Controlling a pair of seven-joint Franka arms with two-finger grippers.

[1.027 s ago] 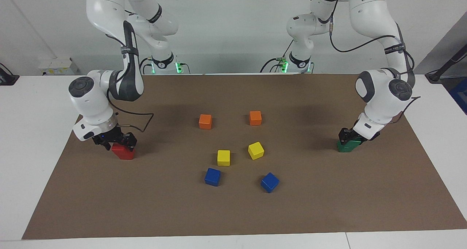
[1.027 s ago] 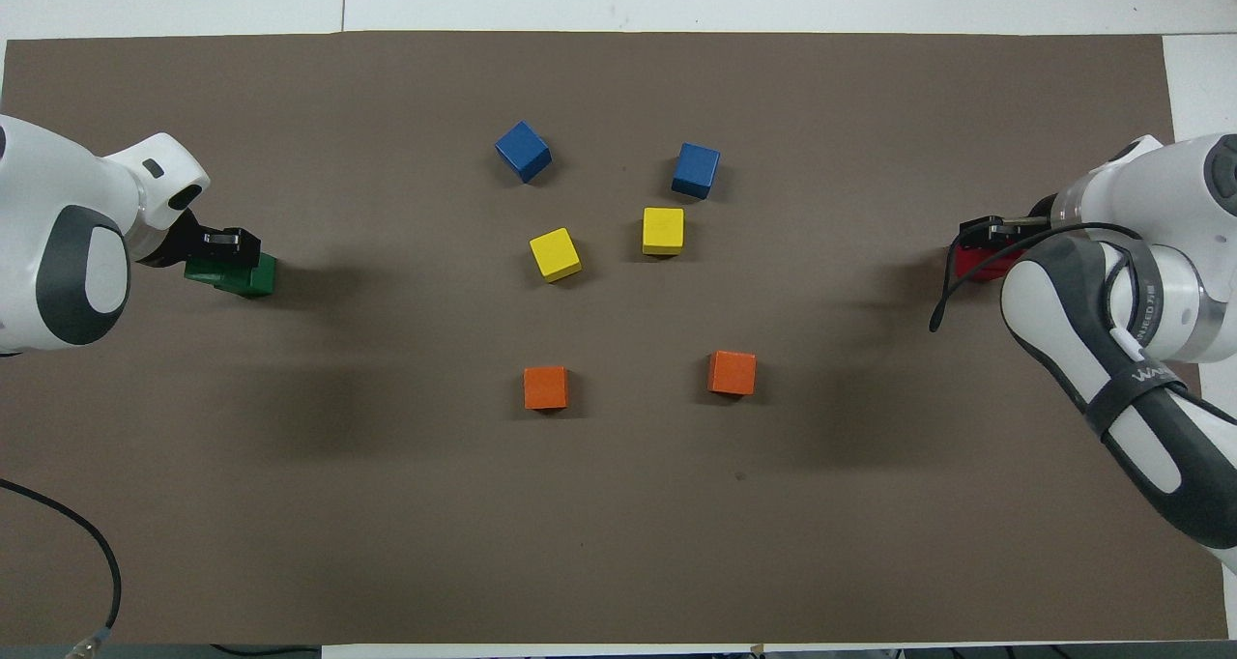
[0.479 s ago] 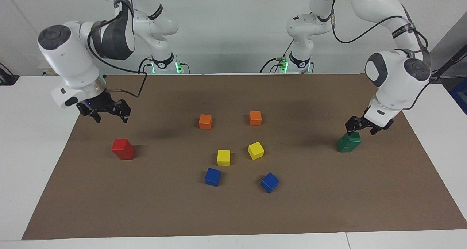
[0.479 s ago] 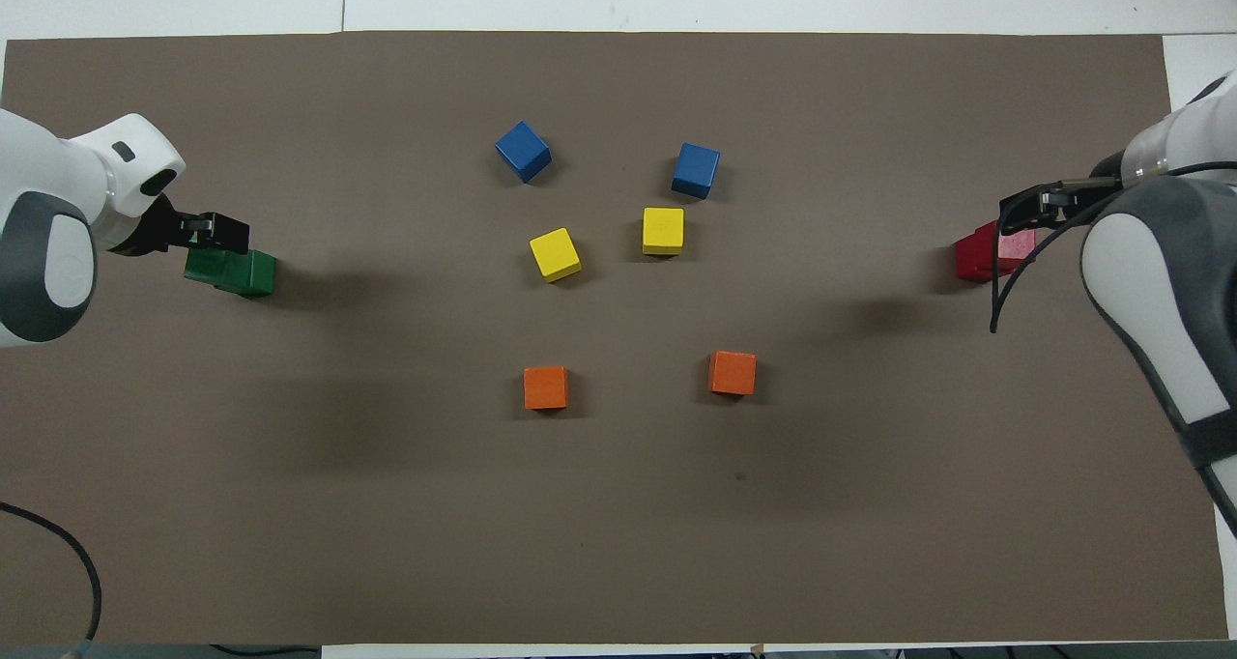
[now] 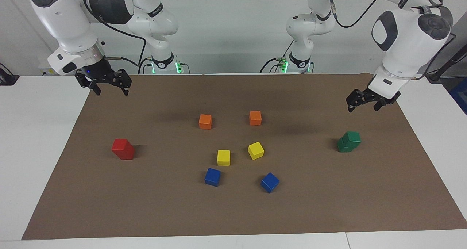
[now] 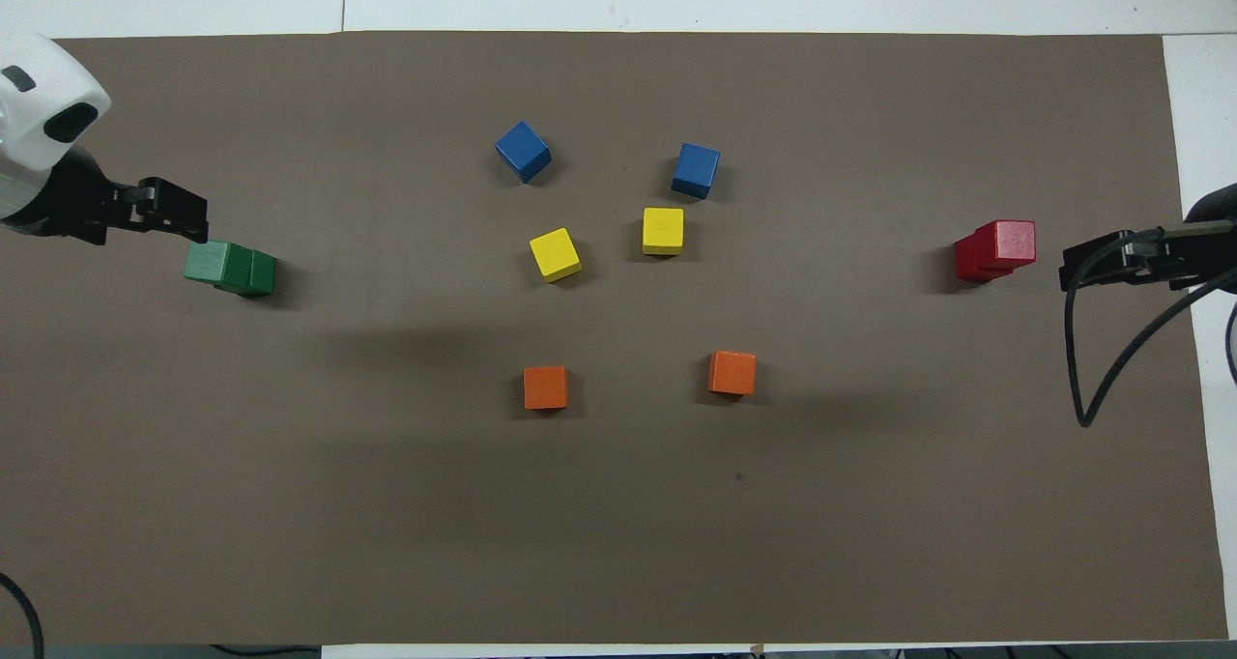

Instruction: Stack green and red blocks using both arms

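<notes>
Two red cubes stand as a stack [image 5: 123, 149] on the brown mat toward the right arm's end; the stack also shows in the overhead view [image 6: 995, 250]. Two dark green cubes stand as a slightly twisted stack [image 5: 349, 141] toward the left arm's end, also seen from overhead [image 6: 230, 268]. My right gripper [image 5: 112, 92] hangs open and empty, high in the air and well clear of the red stack; it also shows from overhead [image 6: 1075, 268]. My left gripper [image 5: 363, 109] is open and empty, raised clear of the green stack, and also shows from overhead [image 6: 188, 219].
In the middle of the mat [image 5: 233, 212] lie two orange cubes [image 5: 205, 121] [image 5: 255, 118], two yellow cubes [image 5: 223, 157] [image 5: 255, 150] and two blue cubes [image 5: 212, 176] [image 5: 269, 182]. White table borders the mat.
The left gripper let go of its top cube, and both grippers rose away from the stacks, drawing back toward the robots. The red and green stacks stayed in place.
</notes>
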